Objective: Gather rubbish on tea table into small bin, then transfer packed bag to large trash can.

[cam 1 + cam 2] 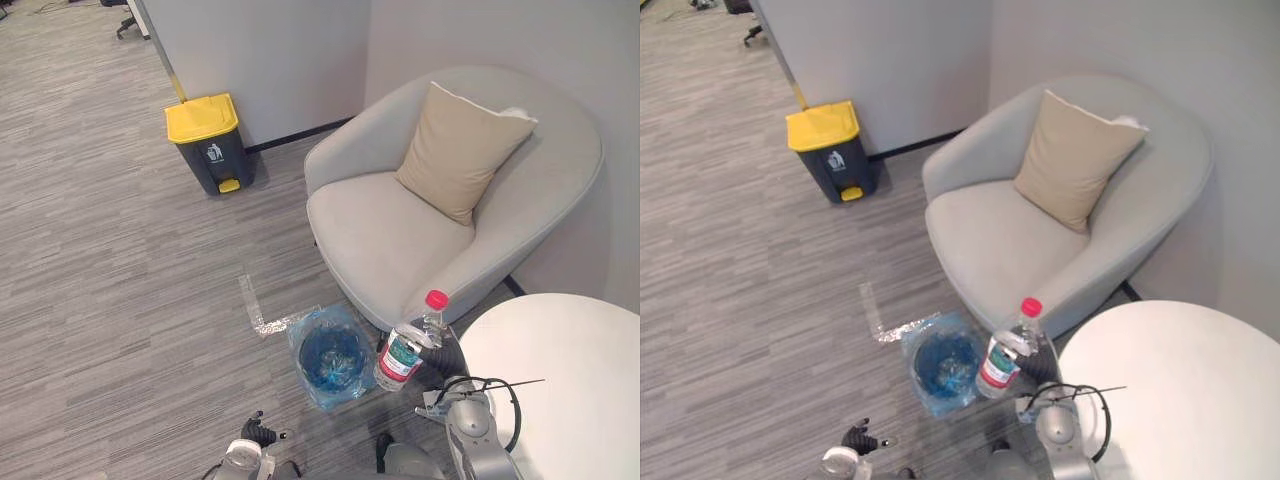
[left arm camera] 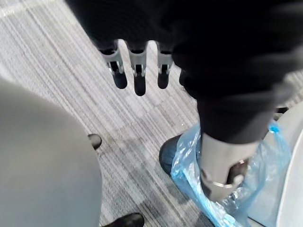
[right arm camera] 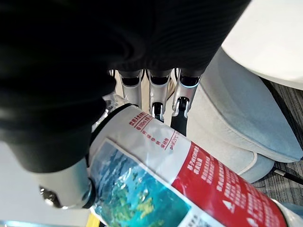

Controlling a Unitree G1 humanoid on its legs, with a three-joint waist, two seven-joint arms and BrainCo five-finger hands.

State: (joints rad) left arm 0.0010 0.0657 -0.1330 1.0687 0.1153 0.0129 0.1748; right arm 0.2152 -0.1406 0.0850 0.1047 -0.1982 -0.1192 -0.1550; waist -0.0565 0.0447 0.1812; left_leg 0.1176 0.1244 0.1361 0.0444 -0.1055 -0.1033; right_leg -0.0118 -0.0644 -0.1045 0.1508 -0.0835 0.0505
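One red-capped bottle (image 1: 405, 350), small-print label (image 3: 189, 175), within right robot hand's (image 3: 155, 90) curled fingers; left robot hand (image 2: 138, 71) seemingly slack-fingered.

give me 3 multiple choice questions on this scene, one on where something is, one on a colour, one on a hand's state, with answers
1. Where is the bottle?
A) lying on the white table
B) held in the right hand, by the small bin
C) on the armchair seat

2. What colour is the lid of the large trash can?
A) yellow
B) blue
C) red

3. What state is the left hand in?
A) shut on the blue bag
B) shut on the bottle
C) open, holding nothing

Answers: 1 B, its fingers curl round the labelled bottle; 2 A, the lid is yellow over a dark body; 3 C, its fingers hang straight above the floor.
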